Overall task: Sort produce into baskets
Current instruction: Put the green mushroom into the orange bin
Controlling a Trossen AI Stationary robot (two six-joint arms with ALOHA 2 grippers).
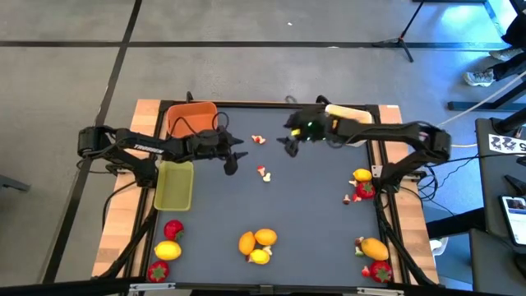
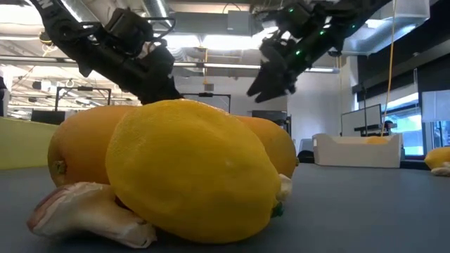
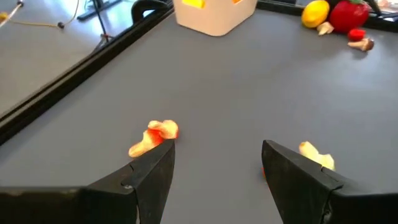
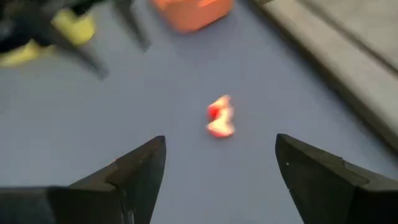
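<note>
Produce lay scattered over the dark table point(image 1: 312, 205), none of it in a gripper. The left gripper point(image 1: 232, 159) hung above the mat just right of the orange basket point(image 1: 189, 120), fingers spread and empty. In its wrist view one pale-and-red bit point(image 3: 155, 137) sat by one finger and another bit point(image 3: 317, 155) by the other. The right gripper point(image 1: 292, 141) hovered near the white basket point(image 1: 349, 113), fingers wide apart and empty, with one small red-and-pale bit point(image 4: 219, 116) on the mat between them in its wrist view.

Handling, as a guess: toy pieces, light and stiff. The round citrus would probably roll or slip, so pinch across the widest part. The tiny bits are low and irregular, so the fingers need to come down nearly to the mat and close across the short side.

Count from overhead: three baskets, namely orange, white and the yellow-green basket point(image 1: 174, 184) at left. About six yellow or orange citrus: one lemon point(image 1: 167, 251) front left, a cluster of three point(image 1: 258, 243) front centre, one point(image 1: 362, 175) at right, one point(image 1: 374, 248) front right. About four red strawberry-like ones: two front left point(image 1: 173, 229), one right point(image 1: 364, 191), one front right point(image 1: 380, 271). At least three tiny bits in mid-table, at point(image 1: 258, 140) and point(image 1: 264, 173); a few more beside the right-hand fruit, too small to count. Something yellow sat in the white basket.
</note>
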